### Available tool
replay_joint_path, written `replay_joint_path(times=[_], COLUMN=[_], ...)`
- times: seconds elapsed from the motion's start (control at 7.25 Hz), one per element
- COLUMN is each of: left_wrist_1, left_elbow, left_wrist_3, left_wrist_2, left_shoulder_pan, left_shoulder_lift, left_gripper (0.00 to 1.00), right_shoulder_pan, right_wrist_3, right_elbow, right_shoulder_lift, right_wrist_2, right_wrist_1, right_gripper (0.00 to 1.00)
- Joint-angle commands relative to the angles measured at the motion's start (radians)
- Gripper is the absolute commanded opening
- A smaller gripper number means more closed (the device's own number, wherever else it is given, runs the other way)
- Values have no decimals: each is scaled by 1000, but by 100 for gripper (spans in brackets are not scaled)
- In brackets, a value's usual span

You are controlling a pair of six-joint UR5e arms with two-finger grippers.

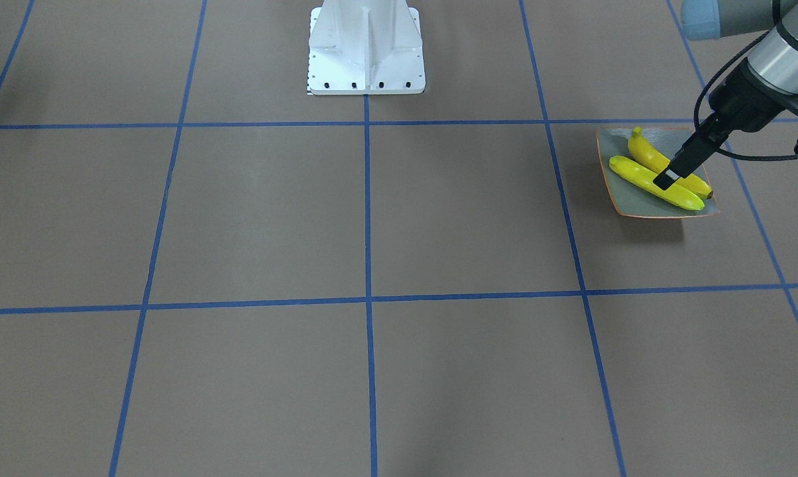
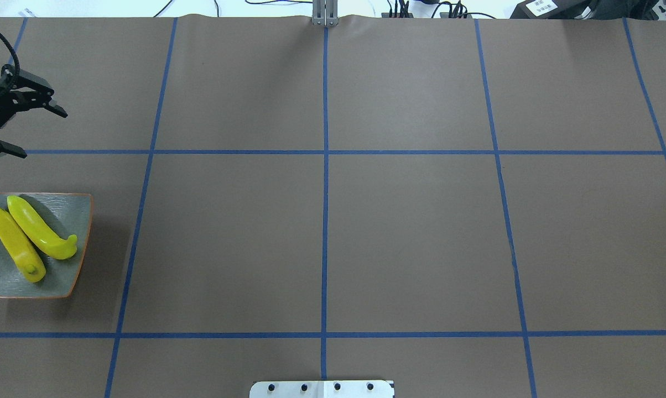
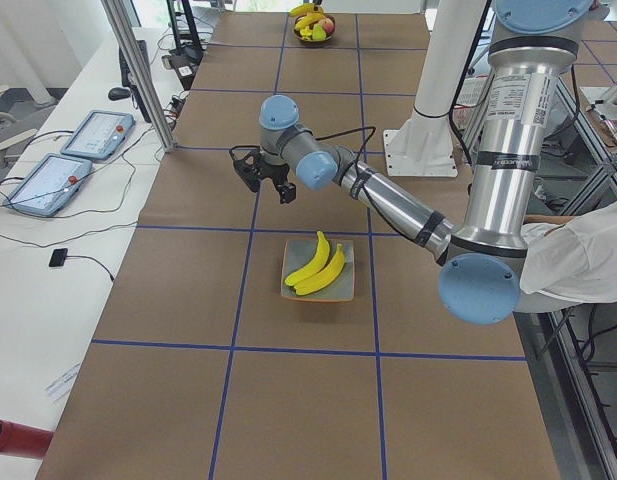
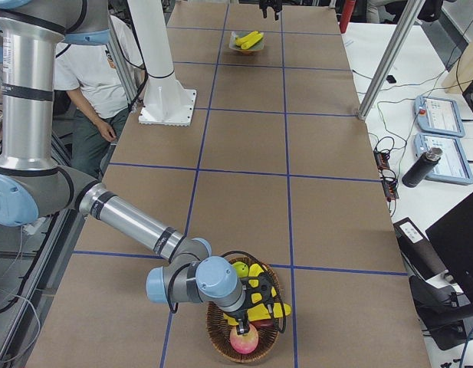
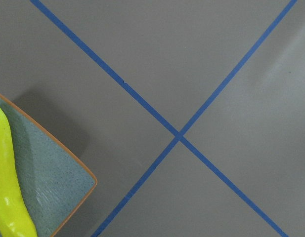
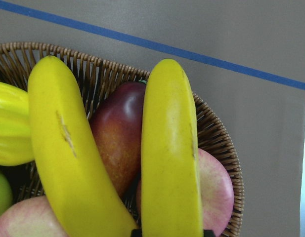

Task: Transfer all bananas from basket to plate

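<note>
hovering left tool (image 2: 45, 135) wide near plate (image 2: 62, 276) with 2 bananas (image 2: 37, 232), right tool (image 4: 244, 326) over basket (image 6: 219, 136) among apples (image 6: 219, 192), grip unclear

Bright, even light fell from above. The plate (image 2: 62, 282) threw a soft shadow onto the table (image 2: 322, 221) beside it. Faint sheen lay on the bananas (image 2: 34, 232). In the right wrist view the right-hand banana (image 6: 169, 163) looked slightly soft, perhaps out of focus.

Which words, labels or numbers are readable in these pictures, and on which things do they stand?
None can be read.
Label on the black box: too small.
Sticker on the left arm: blurred.
Tablet screens: too small.
</note>
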State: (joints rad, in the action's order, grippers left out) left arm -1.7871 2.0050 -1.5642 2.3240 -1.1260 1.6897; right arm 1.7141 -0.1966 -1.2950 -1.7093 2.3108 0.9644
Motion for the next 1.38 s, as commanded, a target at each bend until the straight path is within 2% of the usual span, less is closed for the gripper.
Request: replay_joint_path(times=[0.0,0.14,0.55,0.69,0.83,0.97,1.1,1.24], left_wrist_1=[-5,-6,-11,-11,-11,-12,-12,-12], left_elbow=[1,0,0,0,-2,-11,-37,-52], left_wrist_3=[-20,-22,-36,-36,-37,-62,-113,-169], left_wrist_2=[0,0,0,0,0,0,0,0], left_shoulder_pan=[2,2,2,3,5,5,9,11], left_shoulder_lift=[5,7,8,13,31,60,115,166], left_gripper=[100,100,100,100,100,100,100,100], right_shoulder_pan=[33,50,48,39,-15,-77,-144,-219], right_wrist_3=[-32,-82,-95,-71,33,200,347,500], right_elbow=[-200,-220,-248,-295,-384,-450,-499,-509], right_shoulder_lift=[1,2,-4,5,10,10,25,80], right_wrist_2=[39,39,38,47,140,233,328,419], right_wrist_1=[235,284,295,339,396,392,390,366], right_gripper=[0,0,0,0,0,0,0,0])
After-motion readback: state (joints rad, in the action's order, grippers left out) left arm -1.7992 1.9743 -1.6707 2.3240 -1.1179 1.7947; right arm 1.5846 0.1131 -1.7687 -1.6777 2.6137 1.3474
